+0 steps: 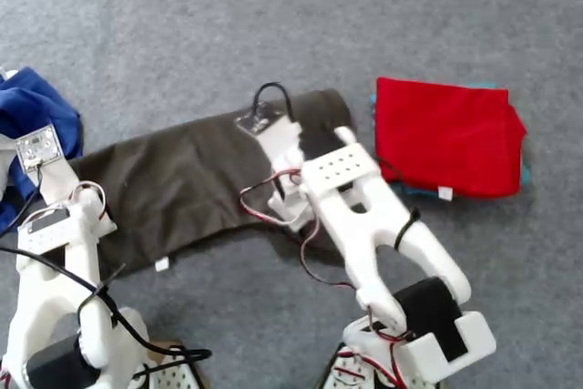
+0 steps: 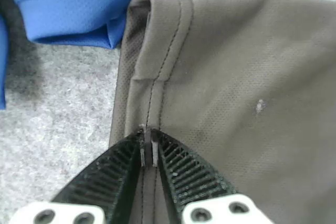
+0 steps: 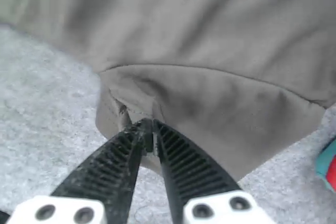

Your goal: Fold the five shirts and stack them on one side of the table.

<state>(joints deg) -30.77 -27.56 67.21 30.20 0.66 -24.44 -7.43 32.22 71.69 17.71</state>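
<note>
- High view: the dark olive shirt [image 1: 191, 184] lies flat across the middle of the table [image 1: 182, 34]. Its long axis runs from about 8 o'clock to 2 o'clock, and the wider end points toward 2 o'clock. A folded red shirt [image 1: 446, 134] sits on a teal shirt [image 1: 412, 190] at the table's 3 o'clock side. A crumpled blue shirt [image 1: 32, 107] waits at 9 o'clock.
- Left wrist view: the left gripper [image 2: 151, 148] is clenched on the olive shirt's stitched side seam, just beside the blue shirt.
- Right wrist view: the right gripper [image 3: 148, 129] is pinched tight on a puckered bit of the olive shirt's edge, close to the teal and red stack.
- Step, as I judge it: this looks like the third shirt's fold, with both ends held. The next move likely calls for holding the left end still and shifting the right end slightly without dragging the blue shirt along.
</note>
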